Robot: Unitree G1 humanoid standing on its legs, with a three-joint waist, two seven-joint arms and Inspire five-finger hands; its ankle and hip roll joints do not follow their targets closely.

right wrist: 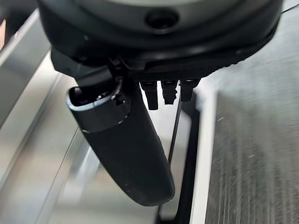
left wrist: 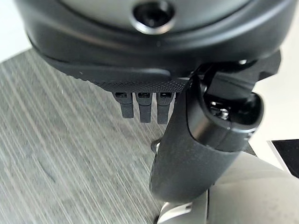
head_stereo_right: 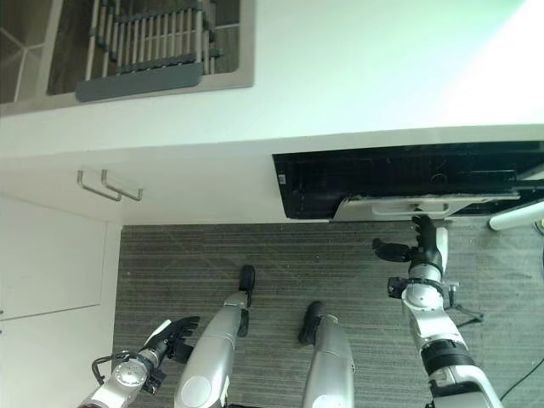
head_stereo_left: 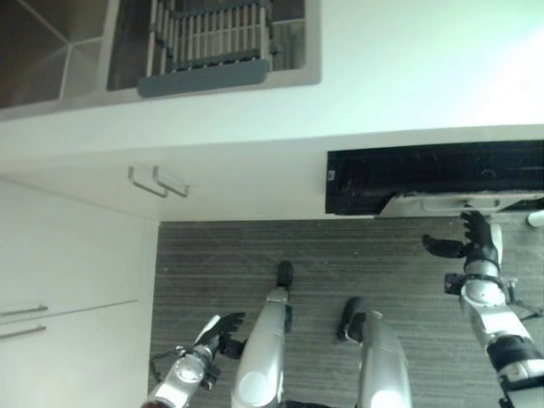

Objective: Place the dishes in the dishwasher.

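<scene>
**Right hand at the dishwasher opening**

The dishwasher (head_stereo_right: 408,178) is a dark slot under the white surface (head_stereo_right: 357,76), long axis left to right. The right hand (head_stereo_right: 422,246), fingers relaxed and empty, is just near its pale door edge. The left hand (head_stereo_right: 170,336) hangs low and empty over the floor (head_stereo_right: 340,263). A dish rack (head_stereo_right: 144,51) lies in the far sink. No writing is readable.

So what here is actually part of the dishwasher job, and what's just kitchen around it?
Part of the job:
dishwasher, slightly open
right hand, reaching at its door
dish rack in the sink

Just around:
left hand, low and idle
cupboard handles
counter

Dishwasher (head_stereo_right: 408,178) interior dark, cut off rightward.
</scene>
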